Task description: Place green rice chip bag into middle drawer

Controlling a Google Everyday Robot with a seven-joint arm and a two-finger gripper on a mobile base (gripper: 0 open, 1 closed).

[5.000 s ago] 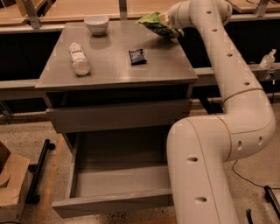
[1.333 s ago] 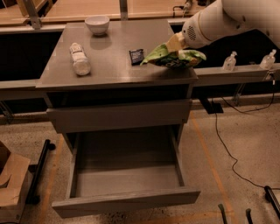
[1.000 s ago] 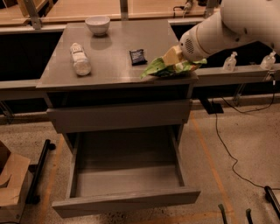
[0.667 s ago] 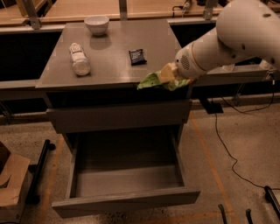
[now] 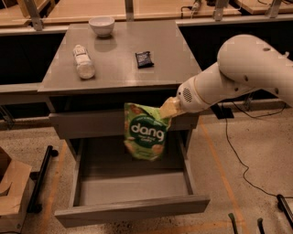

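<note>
One drawer stands pulled out closest to the camera: the middle drawer [image 5: 132,211], with its plain grey front panel nearest and its flat grey floor and side walls running back from it. Left of the middle drawer, a brown cardboard box [image 5: 11,185] sits on the speckled floor. A black stand [image 5: 41,176] lies between the box and the drawer's left wall. Right of the drawer, a black cable [image 5: 231,146] trails over the floor.

Above the rear half of the drawer's open space hangs the green rice chip bag [image 5: 145,135]. It is upright, with its printed face and white lettering turned to the camera. It is in the air, clear of the drawer's floor, and nearer the right wall than the left. The claw [image 5: 168,109] is closed on the bag's upper right corner, above the drawer's right rear part. From there the thick white arm [image 5: 238,75] rises up and away to the right of the drawer.

Directly over the back of the middle drawer is the shallower drawer front [image 5: 87,125], pushed in; the top of the bag overlaps it. Above that lies the grey worktop [image 5: 119,68]. A white bottle [image 5: 84,61] lies on its side over the drawer's left side. A small black packet [image 5: 144,58] rests over the drawer's middle, well apart from the bottle. Farther back, at the worktop's far edge, stands a white bowl [image 5: 101,25]. Beyond the drawer unit runs a pale wooden surface [image 5: 82,9].
</note>
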